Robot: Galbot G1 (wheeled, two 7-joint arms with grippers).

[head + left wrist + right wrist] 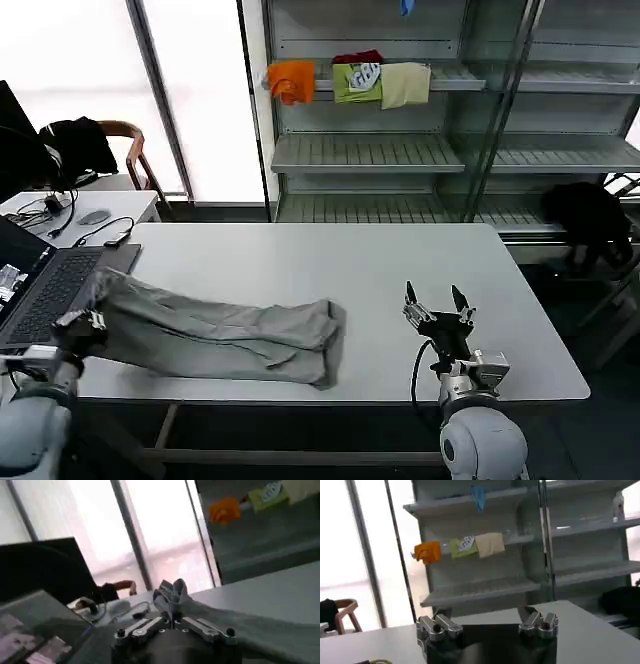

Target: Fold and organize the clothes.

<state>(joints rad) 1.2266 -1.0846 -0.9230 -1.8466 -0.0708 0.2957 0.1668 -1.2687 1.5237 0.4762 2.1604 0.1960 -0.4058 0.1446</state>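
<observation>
One light grey garment of the clothes (pixel 220 338) lies stretched in a long bunched band across the front left of the white table (pixel 330 260). My left gripper (pixel 84 322) is at the table's left edge, shut on that garment's left end. In the left wrist view the left gripper (pixel 172 616) pinches a fold of the grey cloth (pixel 172 592), which trails away over the table. My right gripper (pixel 432 298) hovers open over the front right of the table, well clear of the cloth. The right gripper (pixel 484 614) has nothing between its fingers in its wrist view.
An open laptop (pixel 50 285) sits at the table's left edge beside the held end. The shelf unit (pixel 370 150) behind carries small orange, green and cream folded garments (pixel 350 80). A black garment (pixel 590 215) lies at the right, and a chair (pixel 125 150) at the back left.
</observation>
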